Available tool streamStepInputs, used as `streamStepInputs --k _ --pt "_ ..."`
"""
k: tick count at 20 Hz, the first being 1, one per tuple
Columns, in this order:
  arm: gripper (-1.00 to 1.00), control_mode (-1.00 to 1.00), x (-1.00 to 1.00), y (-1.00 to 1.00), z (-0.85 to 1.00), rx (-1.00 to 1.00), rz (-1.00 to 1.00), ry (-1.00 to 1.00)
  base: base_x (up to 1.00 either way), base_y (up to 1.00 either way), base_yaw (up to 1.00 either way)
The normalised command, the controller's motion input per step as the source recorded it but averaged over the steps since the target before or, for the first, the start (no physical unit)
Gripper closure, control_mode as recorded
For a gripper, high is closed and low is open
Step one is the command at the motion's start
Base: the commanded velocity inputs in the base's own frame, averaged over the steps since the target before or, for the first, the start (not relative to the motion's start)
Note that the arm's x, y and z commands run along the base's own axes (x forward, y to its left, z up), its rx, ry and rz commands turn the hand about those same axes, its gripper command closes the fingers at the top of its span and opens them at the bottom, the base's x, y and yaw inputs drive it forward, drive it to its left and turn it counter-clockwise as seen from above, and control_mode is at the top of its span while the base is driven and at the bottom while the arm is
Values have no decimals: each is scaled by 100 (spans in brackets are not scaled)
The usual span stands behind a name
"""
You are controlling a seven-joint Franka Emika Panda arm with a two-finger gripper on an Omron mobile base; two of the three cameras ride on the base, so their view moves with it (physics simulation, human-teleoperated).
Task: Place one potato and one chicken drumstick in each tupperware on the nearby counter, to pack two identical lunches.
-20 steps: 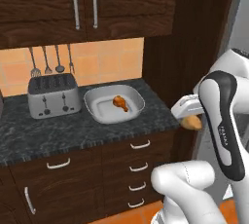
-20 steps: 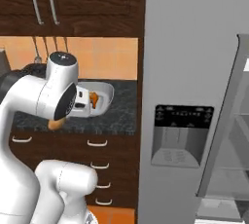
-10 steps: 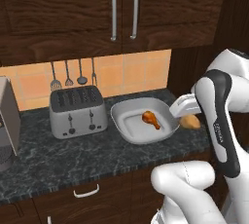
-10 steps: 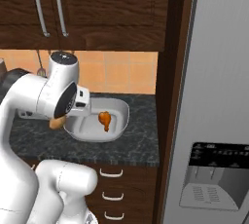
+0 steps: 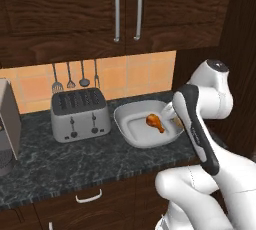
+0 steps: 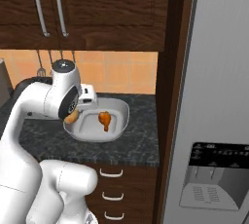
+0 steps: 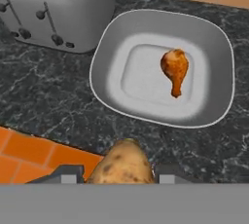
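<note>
Grey tupperware (image 7: 160, 67) on the counter (image 7: 44, 96) is already holding a drumstick (image 7: 175, 69), while the gripper (image 7: 121, 174) is clamping a potato (image 7: 121, 167) near its rim (second lunch unseen, presumably pending).

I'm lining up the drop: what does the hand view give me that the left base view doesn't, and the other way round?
Hand view: the potato sits clamped in the gripper, short of the tupperware's near rim. Left base view: the utensils hanging on the tiled wall, the cabinet doors above, and the arm reaching in. Both: the toaster beside the tupperware on the counter, with one chicken drumstick inside.
</note>
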Motion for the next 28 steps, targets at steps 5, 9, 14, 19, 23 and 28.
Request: streamStepInputs --k 5,9,14,19,23,28 --pt "100 -100 86 0 -57 -2 0 -12 0 0 0" --pt "100 -100 92 22 -20 0 0 26 0 0 0" --pt "100 -100 92 28 -9 -2 0 42 0 0 0" --pt "100 -100 11 4 -33 -1 0 17 0 0 0" --pt "100 -100 11 0 -63 -2 0 -8 0 0 0" --pt "100 -100 34 12 -63 -5 0 -4 0 0 0"
